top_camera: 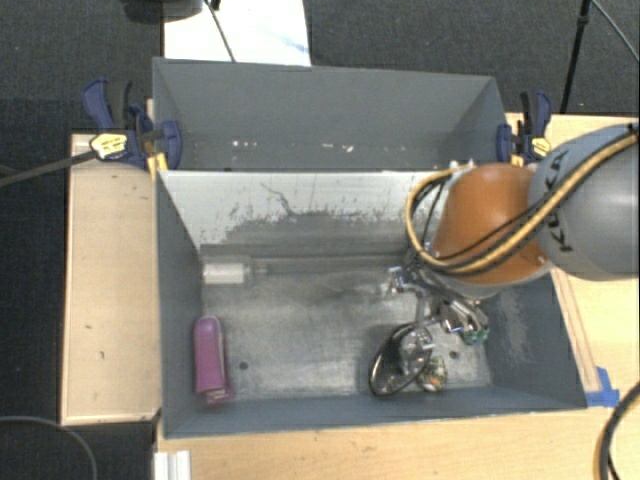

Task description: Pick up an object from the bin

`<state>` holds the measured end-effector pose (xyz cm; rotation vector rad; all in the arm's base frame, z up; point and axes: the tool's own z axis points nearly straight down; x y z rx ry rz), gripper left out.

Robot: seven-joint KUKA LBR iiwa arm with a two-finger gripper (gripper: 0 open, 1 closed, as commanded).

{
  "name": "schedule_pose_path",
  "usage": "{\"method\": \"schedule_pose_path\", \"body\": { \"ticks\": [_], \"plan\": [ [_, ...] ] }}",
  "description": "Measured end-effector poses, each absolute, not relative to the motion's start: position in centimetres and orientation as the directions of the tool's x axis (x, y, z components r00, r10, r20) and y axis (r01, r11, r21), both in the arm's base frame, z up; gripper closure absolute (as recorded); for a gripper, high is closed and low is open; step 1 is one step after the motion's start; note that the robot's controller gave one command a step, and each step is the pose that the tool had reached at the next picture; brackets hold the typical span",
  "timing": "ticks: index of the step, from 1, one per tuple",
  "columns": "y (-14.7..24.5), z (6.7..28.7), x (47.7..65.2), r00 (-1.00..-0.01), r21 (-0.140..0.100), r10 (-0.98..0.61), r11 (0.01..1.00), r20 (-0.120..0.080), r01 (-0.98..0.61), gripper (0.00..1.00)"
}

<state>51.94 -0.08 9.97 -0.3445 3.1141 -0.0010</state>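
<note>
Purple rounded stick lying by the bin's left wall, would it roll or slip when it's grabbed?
The purple rounded stick looks rigid and probably light, being small and straight. Its rounded sides suggest it could roll if nudged sideways, and its smooth-looking surface may slip in a loose pinch.

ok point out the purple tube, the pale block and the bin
purple tube (pixel 209 358), camera view, middle of its body
pale block (pixel 224 272), camera view, its top
bin (pixel 320 118), camera view, its back wall
</note>
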Motion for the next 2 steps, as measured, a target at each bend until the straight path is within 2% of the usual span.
{"method": "schedule_pose_path", "body": {
  "ticks": [1,2],
  "plan": [
    [-0.2,9.9,51.6,-0.976,0.001,-0.216,0.976,0.012,-0.216,1.00],
    [0.8,30.3,50.6,-0.695,-0.006,-0.719,0.695,-0.006,-0.719,1.00]
  ]
}}
